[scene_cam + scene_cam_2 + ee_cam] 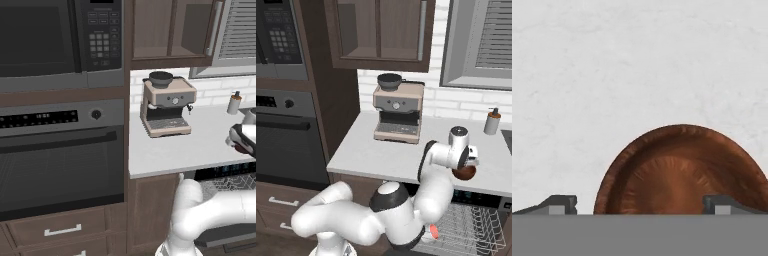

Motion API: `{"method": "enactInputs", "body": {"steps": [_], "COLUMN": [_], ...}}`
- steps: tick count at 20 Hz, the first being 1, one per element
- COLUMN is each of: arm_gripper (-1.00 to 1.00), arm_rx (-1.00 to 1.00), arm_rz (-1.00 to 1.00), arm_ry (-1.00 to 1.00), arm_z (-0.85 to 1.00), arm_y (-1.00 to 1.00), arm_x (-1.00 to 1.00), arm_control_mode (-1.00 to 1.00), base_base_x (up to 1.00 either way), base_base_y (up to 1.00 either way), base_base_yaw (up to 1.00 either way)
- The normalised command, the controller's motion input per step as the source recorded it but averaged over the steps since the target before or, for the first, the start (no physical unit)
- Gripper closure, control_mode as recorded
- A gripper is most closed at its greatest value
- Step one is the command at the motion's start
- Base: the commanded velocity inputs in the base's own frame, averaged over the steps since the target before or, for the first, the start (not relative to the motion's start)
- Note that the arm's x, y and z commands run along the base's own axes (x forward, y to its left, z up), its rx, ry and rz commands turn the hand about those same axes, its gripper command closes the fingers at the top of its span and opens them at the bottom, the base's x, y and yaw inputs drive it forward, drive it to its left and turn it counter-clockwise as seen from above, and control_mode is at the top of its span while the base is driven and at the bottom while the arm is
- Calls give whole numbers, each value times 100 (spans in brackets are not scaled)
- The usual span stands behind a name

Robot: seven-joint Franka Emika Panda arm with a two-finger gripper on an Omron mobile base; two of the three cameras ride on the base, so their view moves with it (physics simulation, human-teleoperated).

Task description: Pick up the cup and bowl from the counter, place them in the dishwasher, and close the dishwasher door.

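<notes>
Bowl (682, 172) x1 on counter (612, 75), betw open jaws.

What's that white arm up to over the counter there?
The white arm has its open gripper poised right above a small reddish-brown bowl sitting on the pale counter, one finger to each side of its rim, nothing held yet. Below the counter the dishwasher stands open, its wire rack showing. A coffee machine stands further back.
</notes>
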Motion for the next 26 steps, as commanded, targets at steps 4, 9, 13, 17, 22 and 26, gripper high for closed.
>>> {"method": "enactInputs", "body": {"steps": [4,9,13,17,22,26], "arm_gripper": [100,100,100,100,100,100], "arm_rx": [-1,0,0,0,0,-8], "arm_rz": [0,0,0,0,0,2], "arm_ry": [0,0,-6,-8,-11,-17], "arm_z": [-33,-30,-6,0,4,15], "arm_y": [-1,0,1,2,-1,0], "arm_x": [-38,-31,-32,-13,-41,-100], "arm_control_mode": [-100,-100,-100,-100,-100,-100], "base_base_x": [0,0,0,0,0,0], "base_base_y": [0,0,0,0,0,0], "base_base_yaw": [0,0,0,0,0,0]}}
